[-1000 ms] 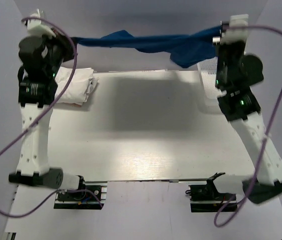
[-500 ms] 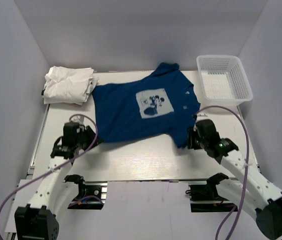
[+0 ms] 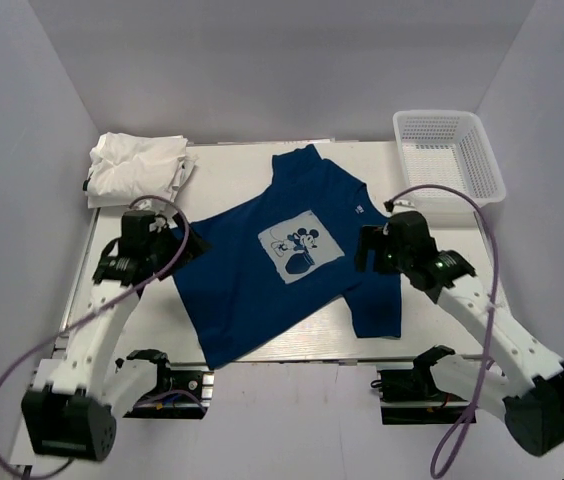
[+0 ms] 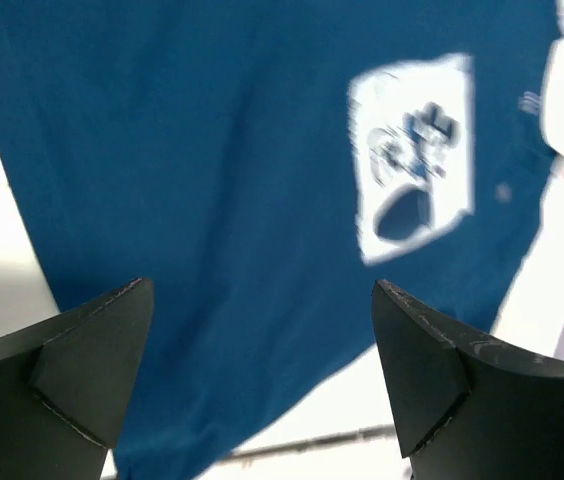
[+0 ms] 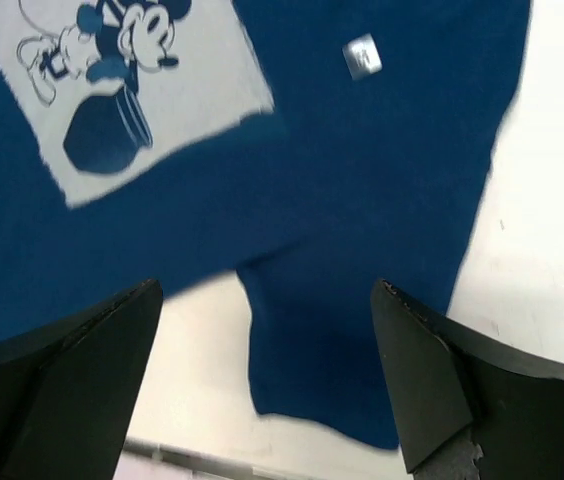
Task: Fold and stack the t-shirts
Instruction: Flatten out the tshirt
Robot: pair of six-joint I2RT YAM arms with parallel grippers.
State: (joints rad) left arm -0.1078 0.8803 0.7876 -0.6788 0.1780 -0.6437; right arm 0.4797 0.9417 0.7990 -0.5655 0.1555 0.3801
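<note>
The dark navy t-shirt [image 3: 252, 280] lies spread print-up on the table, its white cartoon print [image 3: 297, 248] in the middle. One corner of it reaches the table's near edge. My left gripper [image 3: 172, 250] hovers open over the shirt's left edge, and the left wrist view shows the blue cloth [image 4: 212, 180] below its empty fingers [image 4: 72, 370]. My right gripper [image 3: 365, 250] stands open above the shirt's right side, over a sleeve [image 5: 362, 300], and holds nothing. Folded white t-shirts [image 3: 137, 168] sit piled at the far left corner.
A white plastic mesh basket [image 3: 482, 165] stands at the far right corner. Bare white tabletop [image 3: 232, 175] shows between the white pile and the navy shirt. Grey walls close in the left, back and right sides.
A second ago both grippers held the navy shirt stretched in the air at the back. They brought it down, laid it flat and opened; the shirt now lies free.
</note>
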